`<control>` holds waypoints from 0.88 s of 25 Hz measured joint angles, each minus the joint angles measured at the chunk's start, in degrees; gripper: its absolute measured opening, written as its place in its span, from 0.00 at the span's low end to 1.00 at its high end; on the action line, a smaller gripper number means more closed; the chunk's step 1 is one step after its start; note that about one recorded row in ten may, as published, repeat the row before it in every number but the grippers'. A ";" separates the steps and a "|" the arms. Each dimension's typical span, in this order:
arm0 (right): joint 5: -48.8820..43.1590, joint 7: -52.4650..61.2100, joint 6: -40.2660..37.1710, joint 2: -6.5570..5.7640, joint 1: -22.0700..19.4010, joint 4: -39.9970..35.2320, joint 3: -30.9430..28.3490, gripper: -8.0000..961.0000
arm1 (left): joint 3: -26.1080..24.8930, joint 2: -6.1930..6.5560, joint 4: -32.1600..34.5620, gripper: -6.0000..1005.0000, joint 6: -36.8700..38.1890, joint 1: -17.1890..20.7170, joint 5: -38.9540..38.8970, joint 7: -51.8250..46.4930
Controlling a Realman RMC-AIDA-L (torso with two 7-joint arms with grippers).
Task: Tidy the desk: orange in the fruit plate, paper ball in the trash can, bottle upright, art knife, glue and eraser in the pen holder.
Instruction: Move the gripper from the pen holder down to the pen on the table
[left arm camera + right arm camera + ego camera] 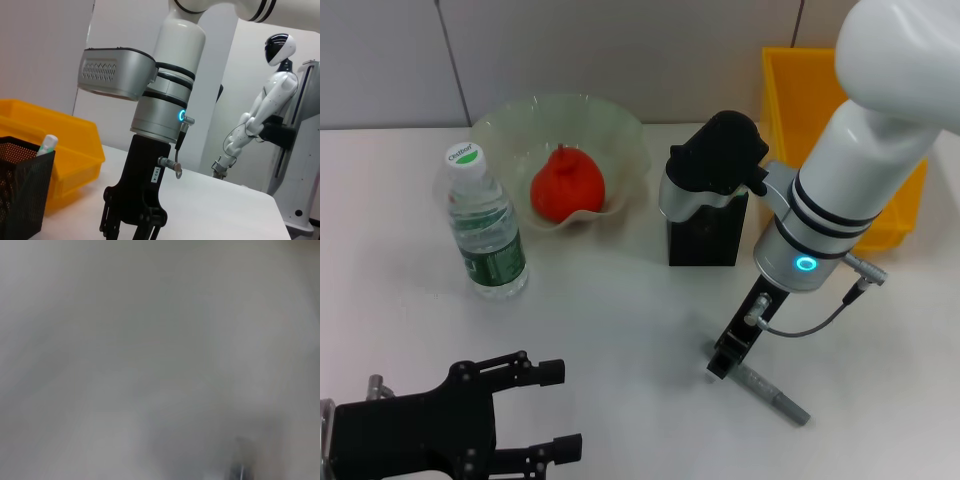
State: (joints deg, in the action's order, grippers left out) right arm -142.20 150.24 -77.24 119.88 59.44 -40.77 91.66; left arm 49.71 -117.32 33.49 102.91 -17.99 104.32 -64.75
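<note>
1. Lower left of the head view: the left gripper (535, 410) sits parked low over the table (620, 320), fingers spread apart and gripping nothing. It is well apart from anything left to tidy.
2. Lower right of centre: the art knife (772, 395), a grey stick, lies flat on the table. Its long axis runs from centre frame down toward the lower right.
3. The right gripper (725, 362) is down at the knife's upper-left end, touching or just beside it. We cannot tell whether its fingers have clamped on the knife; in the left wrist view the same gripper (134, 231) is cut off at the frame's bottom edge.
4. We judge the right arm far the nearer one, so the pick is its job. The grip falls near one end, so the knife may tip when lifted.
5. Centre: the black pen holder (705, 235), partly hidden by the arm's wrist, stands just behind the knife.
6. Left: the bottle (485, 225) stands upright.
7. Upper centre-left: the orange (567, 185) rests in the fruit plate (620, 130).
8. Upper right: the yellow bin (790, 90).
</note>
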 joint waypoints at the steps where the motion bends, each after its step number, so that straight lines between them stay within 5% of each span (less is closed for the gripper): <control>1: 0.04 -0.02 0.10 0.00 -0.03 0.02 0.24 0.47 | 0.04 0.00 0.00 0.80 0.00 0.02 0.00 0.01; 22: 1.10 -0.03 1.04 0.00 -0.11 0.08 2.92 0.34 | -0.08 0.06 0.00 0.79 -0.83 0.02 0.87 1.10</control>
State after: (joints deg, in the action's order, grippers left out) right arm -141.10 150.21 -76.21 119.88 59.32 -40.69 94.58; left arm 49.63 -117.27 33.49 102.08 -17.97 105.19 -63.66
